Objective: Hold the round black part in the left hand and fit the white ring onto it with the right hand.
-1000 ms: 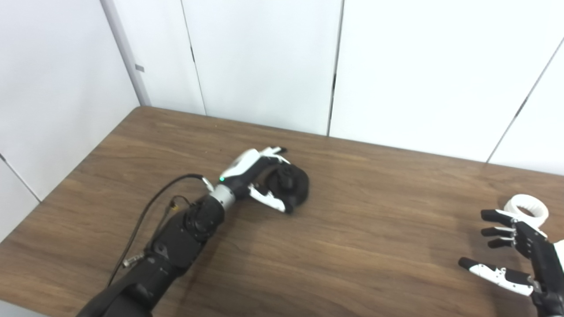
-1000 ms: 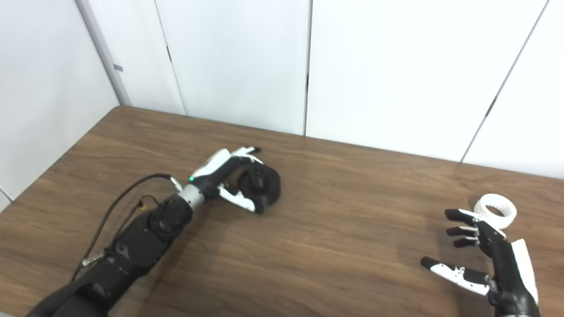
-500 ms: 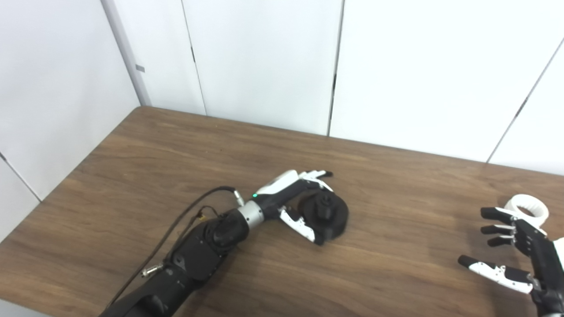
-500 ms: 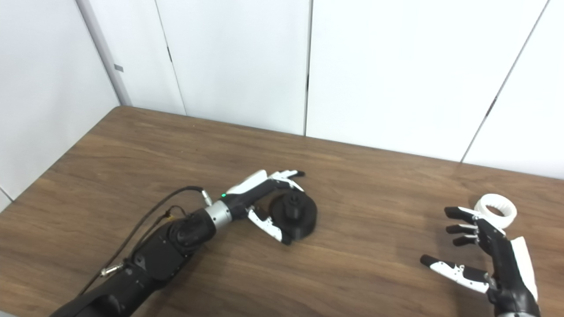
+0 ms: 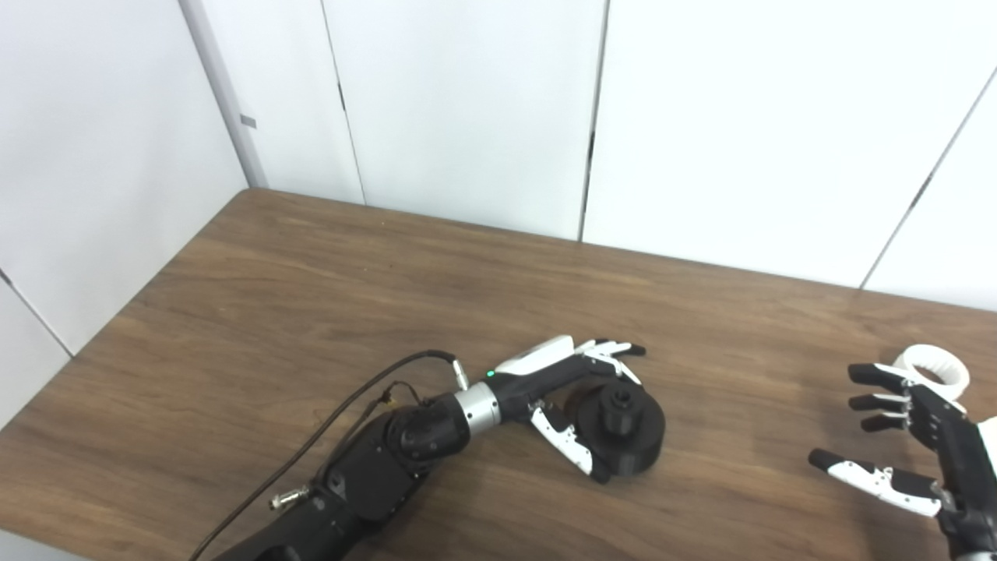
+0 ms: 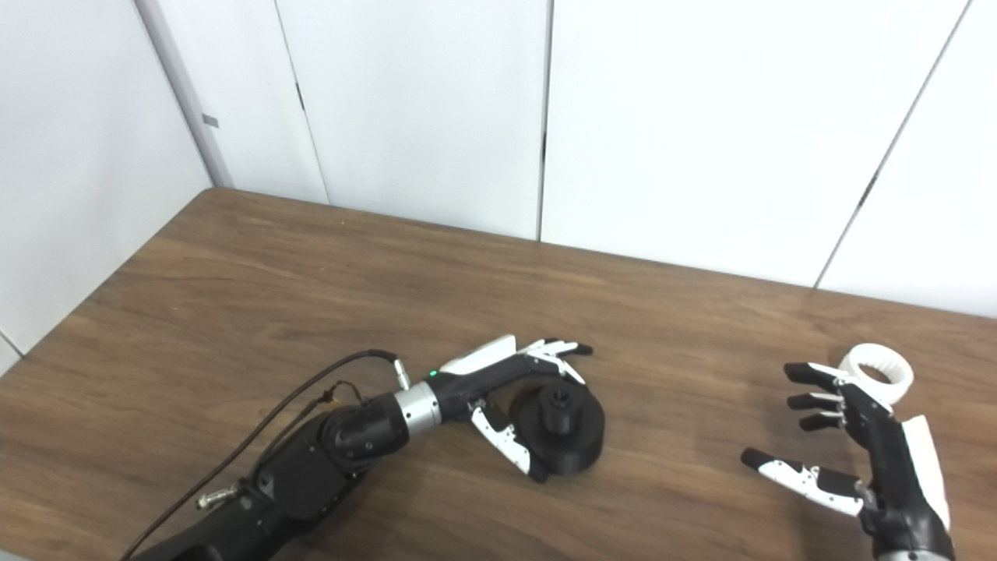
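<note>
The round black part (image 5: 632,442), a disc with a raised hub, sits on the wooden table (image 5: 311,296) near the middle. My left hand (image 5: 557,374) grips it, with fingers (image 5: 615,349) reaching over its far side and the thumb (image 5: 572,452) against its near side. It also shows in the right eye view (image 6: 572,444). The white ring (image 5: 956,383) lies flat at the table's far right. My right hand (image 6: 857,436) is partly open and empty, with its fingers spread just left of and in front of the ring.
White wall panels (image 5: 467,117) stand behind the table's back edge. A black cable (image 5: 350,405) runs along my left forearm. Bare wood lies between the black part and my right hand.
My left hand has slid the black part to the right and nearer, from the table's left centre to its middle. My right hand and the ring have hardly moved.
</note>
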Robot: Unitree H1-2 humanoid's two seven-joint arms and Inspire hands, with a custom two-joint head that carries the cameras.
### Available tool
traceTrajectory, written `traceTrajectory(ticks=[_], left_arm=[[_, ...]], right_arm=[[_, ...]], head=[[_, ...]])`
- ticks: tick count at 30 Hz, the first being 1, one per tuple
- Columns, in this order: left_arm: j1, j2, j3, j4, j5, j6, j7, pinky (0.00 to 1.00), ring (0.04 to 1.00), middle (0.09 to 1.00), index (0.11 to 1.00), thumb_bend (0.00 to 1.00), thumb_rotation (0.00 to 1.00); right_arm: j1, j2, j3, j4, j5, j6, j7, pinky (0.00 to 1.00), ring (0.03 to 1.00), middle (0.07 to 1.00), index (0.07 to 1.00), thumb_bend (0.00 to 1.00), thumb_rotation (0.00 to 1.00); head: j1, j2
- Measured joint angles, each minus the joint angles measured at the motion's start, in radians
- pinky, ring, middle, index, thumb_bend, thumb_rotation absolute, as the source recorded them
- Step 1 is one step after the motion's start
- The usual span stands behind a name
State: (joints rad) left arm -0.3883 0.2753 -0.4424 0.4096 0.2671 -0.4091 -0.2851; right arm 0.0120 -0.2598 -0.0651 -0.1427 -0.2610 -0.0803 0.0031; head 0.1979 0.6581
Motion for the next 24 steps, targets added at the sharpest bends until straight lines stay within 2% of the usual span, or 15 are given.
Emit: traceTrajectory(ticks=[7, 14, 15, 17, 20, 21, 23, 24], left_arm=[[0.002, -0.01, -0.022, -0.005, -0.001, -0.003, -0.002, 0.98, 1.0, 0.984, 0.482, 0.52, 0.07], [-0.001, -0.017, -0.038, -0.005, 0.004, -0.002, -0.002, 1.0, 1.0, 0.991, 0.482, 0.52, 0.07], [0.0, -0.016, -0.038, -0.006, 0.002, -0.001, -0.003, 0.99, 1.0, 0.99, 0.483, 0.52, 0.07], [0.0, -0.011, -0.038, -0.01, -0.001, 0.002, -0.007, 1.0, 1.0, 0.988, 0.483, 0.52, 0.07], [0.003, 0.003, -0.037, -0.02, -0.01, 0.003, -0.024, 1.0, 1.0, 0.984, 0.483, 0.52, 0.07], [0.004, 0.008, -0.037, -0.025, -0.017, 0.003, -0.034, 1.0, 1.0, 0.986, 0.483, 0.52, 0.07], [0.01, 0.02, -0.037, -0.033, -0.038, -0.003, -0.048, 1.0, 1.0, 0.987, 0.484, 0.52, 0.07], [0.013, 0.026, -0.036, -0.035, -0.047, -0.008, -0.055, 1.0, 1.0, 0.987, 0.484, 0.52, 0.07]], right_arm=[[-0.002, 0.001, 0.004, -0.005, -0.008, 0.006, 0.0, 0.54, 0.647, 0.74, 0.709, 0.7, 0.04], [-0.012, 0.002, 0.008, -0.032, -0.023, 0.035, 0.0, 0.53, 0.644, 0.74, 0.711, 0.7, 0.01], [-0.012, 0.003, 0.01, -0.036, -0.027, 0.037, 0.0, 0.53, 0.648, 0.739, 0.71, 0.7, 0.01], [-0.013, 0.008, 0.012, -0.051, -0.034, 0.038, 0.0, 0.53, 0.651, 0.741, 0.708, 0.7, 0.01], [-0.027, 0.016, 0.016, -0.073, -0.04, 0.045, 0.0, 0.53, 0.646, 0.742, 0.71, 0.69, 0.02], [-0.034, 0.017, 0.017, -0.077, -0.044, 0.049, 0.0, 0.52, 0.633, 0.736, 0.707, 0.69, 0.03], [-0.056, 0.017, 0.024, -0.081, -0.065, 0.058, 0.0, 0.51, 0.62, 0.729, 0.704, 0.68, 0.03], [-0.071, 0.017, 0.029, -0.085, -0.077, 0.068, 0.0, 0.51, 0.619, 0.725, 0.704, 0.68, 0.05]], head=[[-0.02, 0.009], [-0.101, 0.015], [-0.136, 0.017], [-0.161, 0.017], [-0.262, 0.017], [-0.262, 0.017], [-0.384, 0.014], [-0.418, 0.009]])
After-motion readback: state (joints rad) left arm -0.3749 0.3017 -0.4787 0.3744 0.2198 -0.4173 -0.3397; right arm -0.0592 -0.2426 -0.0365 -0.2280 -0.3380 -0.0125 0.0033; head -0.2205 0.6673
